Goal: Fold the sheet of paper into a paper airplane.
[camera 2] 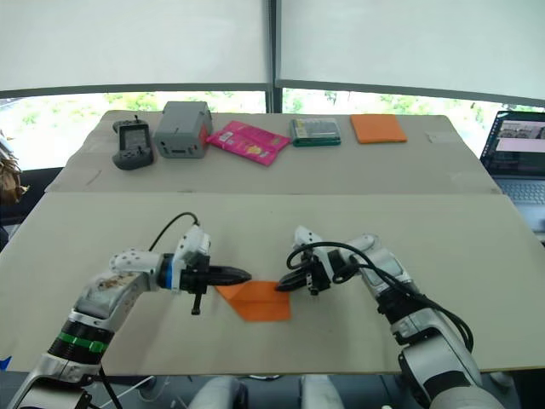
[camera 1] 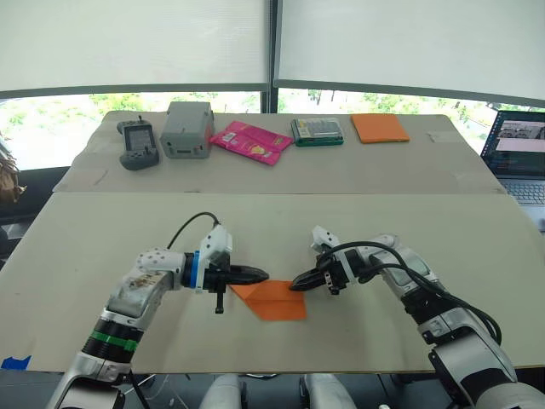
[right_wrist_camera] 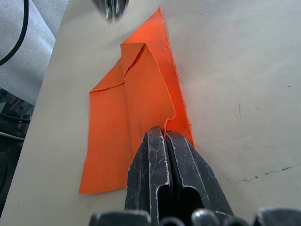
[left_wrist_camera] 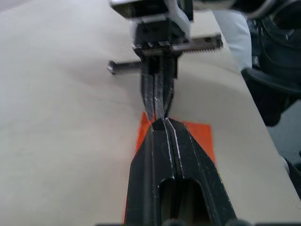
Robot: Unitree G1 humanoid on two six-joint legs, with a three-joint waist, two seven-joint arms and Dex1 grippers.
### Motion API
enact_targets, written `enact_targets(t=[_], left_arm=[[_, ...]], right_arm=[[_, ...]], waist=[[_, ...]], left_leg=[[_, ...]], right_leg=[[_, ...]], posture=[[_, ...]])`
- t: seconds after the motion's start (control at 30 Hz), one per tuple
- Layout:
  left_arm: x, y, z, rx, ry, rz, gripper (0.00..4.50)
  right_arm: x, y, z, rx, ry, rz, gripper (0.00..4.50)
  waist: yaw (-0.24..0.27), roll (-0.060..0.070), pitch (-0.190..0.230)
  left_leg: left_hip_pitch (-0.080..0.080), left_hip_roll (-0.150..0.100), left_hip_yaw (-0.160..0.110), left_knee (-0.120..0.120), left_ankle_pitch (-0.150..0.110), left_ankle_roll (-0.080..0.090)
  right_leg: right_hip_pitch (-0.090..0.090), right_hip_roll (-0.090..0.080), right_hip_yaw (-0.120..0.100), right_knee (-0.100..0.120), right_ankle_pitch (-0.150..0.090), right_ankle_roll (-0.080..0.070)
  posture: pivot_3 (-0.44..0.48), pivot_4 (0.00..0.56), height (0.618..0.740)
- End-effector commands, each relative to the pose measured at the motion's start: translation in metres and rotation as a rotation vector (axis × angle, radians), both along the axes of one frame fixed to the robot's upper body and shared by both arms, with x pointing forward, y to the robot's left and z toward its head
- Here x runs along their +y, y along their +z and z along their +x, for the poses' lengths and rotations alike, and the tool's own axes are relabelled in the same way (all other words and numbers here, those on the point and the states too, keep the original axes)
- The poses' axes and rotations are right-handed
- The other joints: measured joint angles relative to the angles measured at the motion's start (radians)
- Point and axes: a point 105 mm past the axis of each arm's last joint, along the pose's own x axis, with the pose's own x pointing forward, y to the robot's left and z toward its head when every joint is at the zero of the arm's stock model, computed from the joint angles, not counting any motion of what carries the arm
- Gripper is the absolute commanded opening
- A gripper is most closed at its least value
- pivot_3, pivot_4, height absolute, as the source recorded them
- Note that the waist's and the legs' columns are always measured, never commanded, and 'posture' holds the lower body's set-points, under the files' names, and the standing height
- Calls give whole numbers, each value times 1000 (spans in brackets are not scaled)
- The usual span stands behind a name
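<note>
Left eye view: thin bright orange sheet of paper [camera 1: 272, 299], partly folded with a pointed corner toward the robot's left, lies flat on the pale beige near table [camera 1: 77, 247], near its front edge and roughly centred. Left gripper [camera 1: 258, 274] sits at the paper's 10 o'clock corner, black fingers pressed together, tips over the pointed end. Right gripper [camera 1: 298, 282] sits at the paper's 2 o'clock edge, fingers likewise pressed together, tips touching the paper's edge. Whether either set of tips actually pinches the paper, cannot tell.

Right wrist view: the paper [right_wrist_camera: 131, 122] shows a raised diagonal flap and ragged crease; closed fingers [right_wrist_camera: 157, 165] rest on its near edge.

Far table, 12 o'clock: grey handheld controller [camera 1: 137, 143], grey box [camera 1: 187, 129], pink foil packet [camera 1: 250, 141], green-edged case [camera 1: 317, 131], thicker orange rectangular pad [camera 1: 380, 128]. Open laptop [camera 1: 517, 153] at 2 o'clock.
</note>
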Motion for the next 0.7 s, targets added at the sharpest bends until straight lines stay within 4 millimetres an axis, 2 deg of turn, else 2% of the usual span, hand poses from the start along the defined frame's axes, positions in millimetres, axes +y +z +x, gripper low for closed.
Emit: enact_targets(t=[0.03, 0.23, 0.4, 0.5, 0.6, 0.7], left_arm=[[1, -8, 10, -129, 25, 92, 0], [7, -31, 13, -153, 22, 185, 0], [5, -38, 9, -139, 12, 182, 0], [2, -37, 8, -128, 6, 163, 0], [1, -37, 7, -128, -2, 164, 0], [-1, -38, 6, -128, -12, 165, 0]], right_arm=[[-7, -14, 0, 14, -35, -47, 38], [-10, -12, 0, -8, -34, -45, 38], [-13, -8, 8, -73, -77, -53, 38], [-10, 0, 11, -71, -102, -5, 888], [-12, 5, 10, -82, -95, 0, 1911], [-16, 18, 15, -150, -119, 19, 2968]], waist=[[1, 0, 0], [2, 0, 0], [4, 0, 0], [5, 0, 0], [6, 0, 0], [6, 0, 0]], left_leg=[[0, 0, 0, 0, 0, 0], [0, 0, 0, 0, 0, 0], [0, 0, 0, 0, 0, 0], [0, 0, 0, 0, 0, 0], [0, 0, 0, 0, 0, 0], [0, 0, 0, 0, 0, 0]], right_leg=[[0, 0, 0, 0, 0, 0], [0, 0, 0, 0, 0, 0], [0, 0, 0, 0, 0, 0], [0, 0, 0, 0, 0, 0], [0, 0, 0, 0, 0, 0], [0, 0, 0, 0, 0, 0]], posture=[[0, 150, 740], [0, 150, 740], [0, 150, 740], [0, 150, 740], [0, 150, 740], [0, 150, 740]])
